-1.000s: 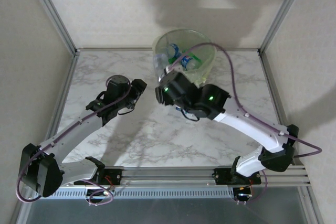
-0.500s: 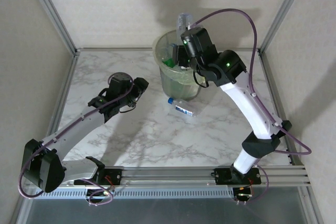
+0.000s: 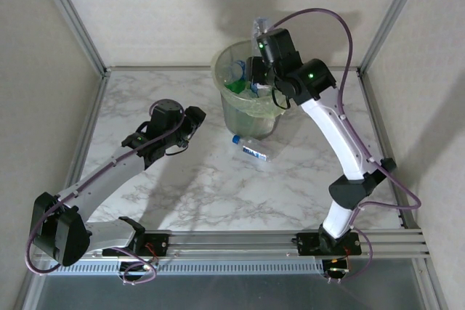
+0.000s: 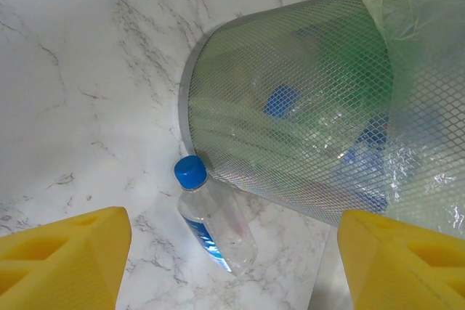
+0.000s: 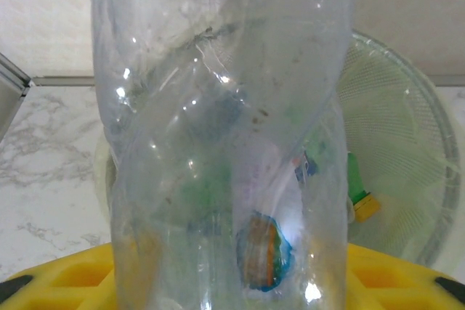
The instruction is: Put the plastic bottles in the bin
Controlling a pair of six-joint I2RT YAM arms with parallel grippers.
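One clear bottle (image 5: 225, 143) clamped upright in right gripper (image 3: 263, 54), poised above bin (image 3: 243, 114) for dropping. Jaws spread, left gripper (image 3: 193, 120) faces blue-capped bottle (image 4: 216, 221) lying at bin's base.

1 bin (image 3: 247, 115), 1 loose btl (image 3: 251, 149), 1 held btl (image 5: 218, 107), several btls (image 3: 236, 72) inside.

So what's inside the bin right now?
Through the bin's mesh wall: a blue cap, blue labels and green bits of bottles already dropped in. From above, the right gripper and its held clear bottle cover part of the opening, so no count is possible.
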